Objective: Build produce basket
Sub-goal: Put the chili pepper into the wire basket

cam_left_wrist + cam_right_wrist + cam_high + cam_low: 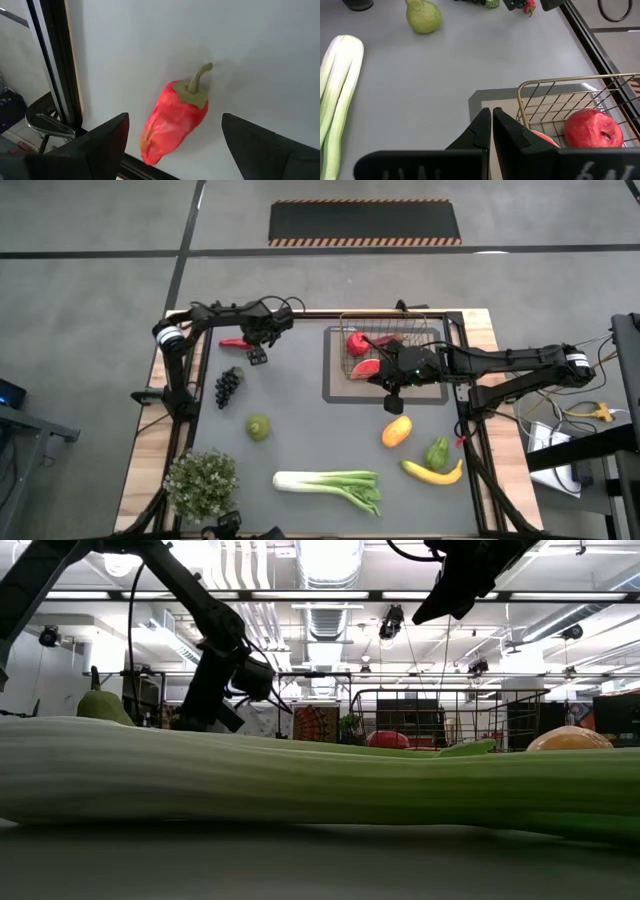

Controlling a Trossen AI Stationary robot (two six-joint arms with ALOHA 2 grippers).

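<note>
A red chilli pepper (175,117) with a green stem lies on the grey table at the far left (236,342). My left gripper (258,352) hangs just above it, open, one finger (107,140) on either side of the pepper and not touching it. The wire basket (392,348) stands on a mat at the far right and holds a red apple (592,128) and a red slice (366,366). My right gripper (491,120) hovers shut over the basket's near rim (395,392), holding nothing.
Loose on the table are purple grapes (228,385), a green pear (258,427), an orange mango (396,431), a green pepper (437,452), a banana (432,473) and a long bunch of celery (335,485). A potted plant (200,480) stands at the near left corner.
</note>
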